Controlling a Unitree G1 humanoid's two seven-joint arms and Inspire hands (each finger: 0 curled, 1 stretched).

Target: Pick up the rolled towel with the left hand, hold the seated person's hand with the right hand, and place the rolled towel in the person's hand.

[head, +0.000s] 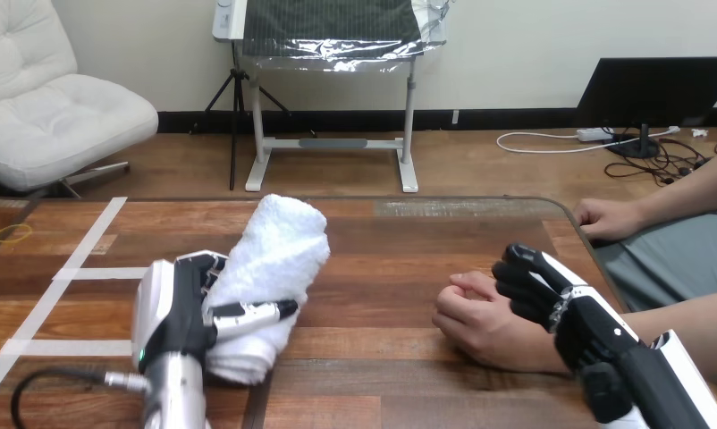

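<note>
The rolled towel, white and thick, runs slantwise across the table's left half, its far end toward the middle. My left hand is shut on its near part, with the thumb laid across the roll and the fingers curled round its left side. Whether the roll rests on the wood or is raised I cannot tell. The person's hand lies on the table at the right as a loose fist. My right hand is above the person's wrist, its fingers not yet holding the hand.
The person's other hand rests at the table's far right edge. White tape lines cross the table's left part, and a small yellow ring lies at the far left. Bare wood separates the towel from the person's hand.
</note>
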